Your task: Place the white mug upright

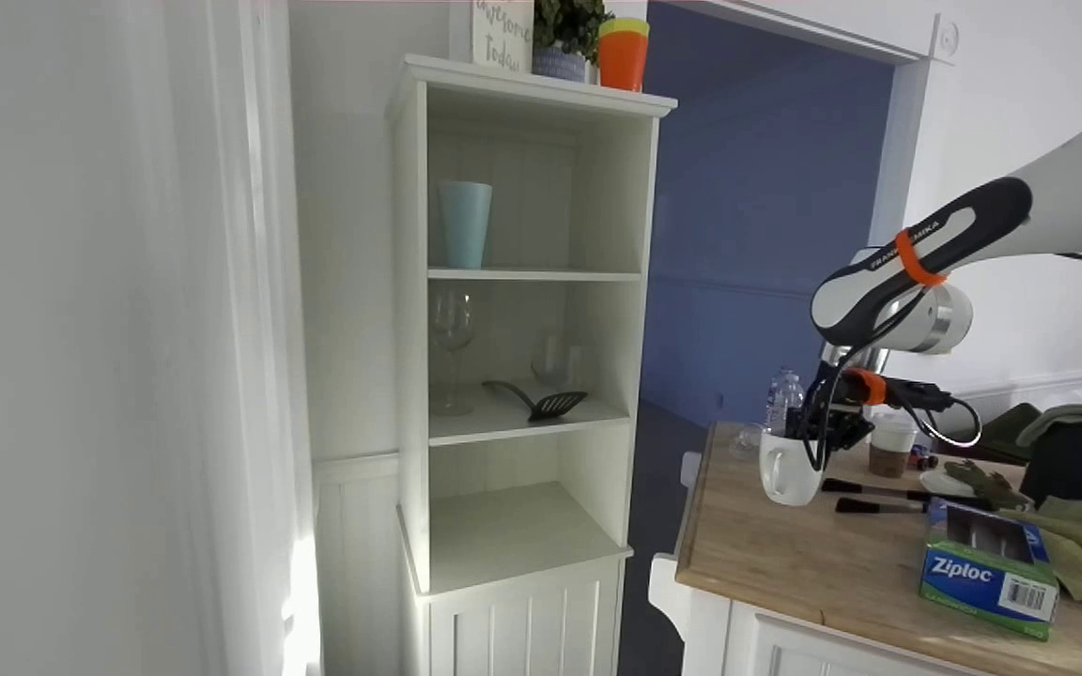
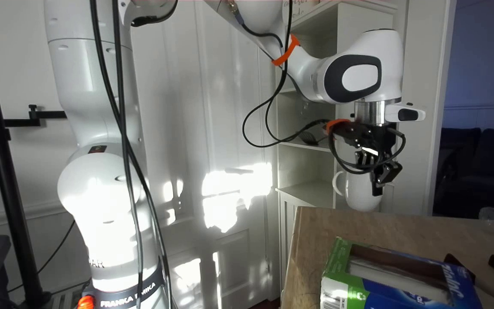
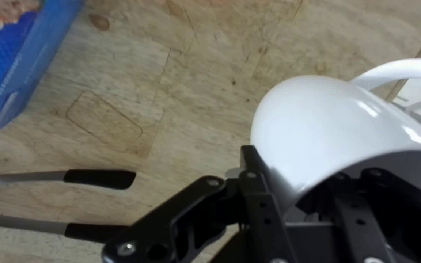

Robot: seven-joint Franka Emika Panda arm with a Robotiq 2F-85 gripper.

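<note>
Clearly, jaws in a narrow pinch on the white mug's (image 3: 316,124) wall, one finger (image 3: 253,166) outside, one inside.

The white mug (image 3: 320,120) looks smooth and glossy, the pincer (image 3: 294,162) matt, the tabletop (image 3: 203,87) wooden.

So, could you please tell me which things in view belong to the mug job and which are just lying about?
Part of the job: white mug; claw, gripping the mug's wall.

Just lying about: Ziploc box; pale blue tumbler; black slotted spatula; stemmed glass; orange cup; potted plant.
</note>
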